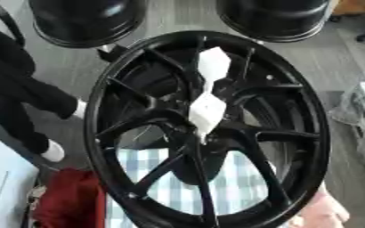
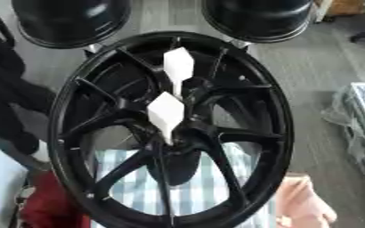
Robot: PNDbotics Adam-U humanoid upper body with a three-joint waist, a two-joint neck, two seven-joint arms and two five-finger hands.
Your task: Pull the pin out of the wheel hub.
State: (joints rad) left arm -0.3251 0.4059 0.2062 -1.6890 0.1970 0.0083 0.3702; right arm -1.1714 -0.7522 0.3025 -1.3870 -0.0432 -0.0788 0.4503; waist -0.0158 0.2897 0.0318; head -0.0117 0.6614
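The big black multi-spoke alloy wheel (image 1: 209, 129) stands tilted, filling the view, with checked blue-and-white cloth (image 1: 158, 171) showing through its lower gaps. Two white cube-shaped pin heads (image 2: 167, 113) sit on the black hub (image 2: 182, 111) at the centre, one above the other. Neither robot hand appears, so their state cannot be told. Pulling well probably means pinching one head and drawing straight along its axis. Pin shafts are partly visible; the wheel's bottom is cut off.

Wheel hub (image 1: 209, 129) bottom rim cut off below.
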